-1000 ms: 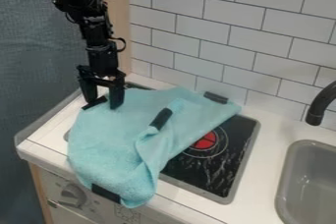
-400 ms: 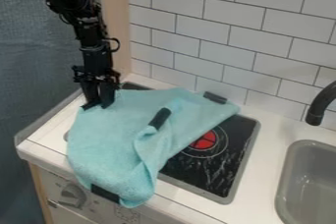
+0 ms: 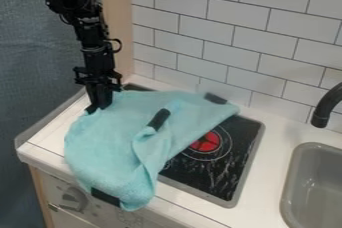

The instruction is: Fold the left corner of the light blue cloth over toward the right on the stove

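Note:
The black gripper (image 3: 100, 103) hangs over the stove's back left, its fingers closed together on the upper left corner of a light blue cloth (image 3: 113, 142). The cloth has black patches at its corners and one dark patch near a fold in its middle. It lies spread over the left part of the stove (image 3: 244, 172), and its lower end hangs over the counter's front edge.
Right of the cloth a red burner mark (image 3: 206, 142) shows on the black stovetop. A grey sink (image 3: 317, 187) with a black faucet (image 3: 326, 106) stands at the right. White wall tiles (image 3: 220, 32) rise behind. A knob (image 3: 72, 199) is on the front panel.
The gripper's fingers were apart at first and have closed on the cloth's corner, after a small shift left. The cloth has slid slightly left, its right corner included.

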Robot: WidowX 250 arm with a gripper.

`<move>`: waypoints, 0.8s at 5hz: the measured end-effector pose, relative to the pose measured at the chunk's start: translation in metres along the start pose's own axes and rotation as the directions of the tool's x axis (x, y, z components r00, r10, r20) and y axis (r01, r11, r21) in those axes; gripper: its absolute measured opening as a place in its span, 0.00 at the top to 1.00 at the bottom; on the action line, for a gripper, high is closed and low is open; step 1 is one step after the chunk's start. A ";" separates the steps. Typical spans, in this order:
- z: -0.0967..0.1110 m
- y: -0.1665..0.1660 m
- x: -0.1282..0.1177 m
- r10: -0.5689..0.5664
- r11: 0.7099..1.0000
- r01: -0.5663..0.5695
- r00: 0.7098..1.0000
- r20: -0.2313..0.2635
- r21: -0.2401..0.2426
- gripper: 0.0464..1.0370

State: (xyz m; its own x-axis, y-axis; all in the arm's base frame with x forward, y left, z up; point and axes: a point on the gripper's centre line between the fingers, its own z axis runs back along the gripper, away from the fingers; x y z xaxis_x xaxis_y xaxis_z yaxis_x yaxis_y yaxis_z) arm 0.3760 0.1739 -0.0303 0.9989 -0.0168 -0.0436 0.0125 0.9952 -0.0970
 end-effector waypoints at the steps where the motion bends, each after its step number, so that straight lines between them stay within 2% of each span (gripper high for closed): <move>1: 0.001 -0.003 0.000 -0.025 1.000 0.025 1.000 0.010 -0.008 0.98; 2: 0.003 -0.006 -0.002 -0.030 0.999 0.031 1.000 0.005 -0.014 0.99; 3: 0.015 -0.019 -0.005 -0.050 0.999 0.050 0.998 0.032 -0.002 0.99; 4: 0.029 -0.031 -0.005 -0.069 0.997 0.071 0.996 0.060 -0.033 0.99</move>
State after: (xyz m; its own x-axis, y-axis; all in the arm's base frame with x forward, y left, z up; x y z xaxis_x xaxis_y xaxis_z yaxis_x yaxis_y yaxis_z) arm 0.3721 0.1462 0.0021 0.9965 -0.0800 0.0227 0.0823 0.9877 -0.1328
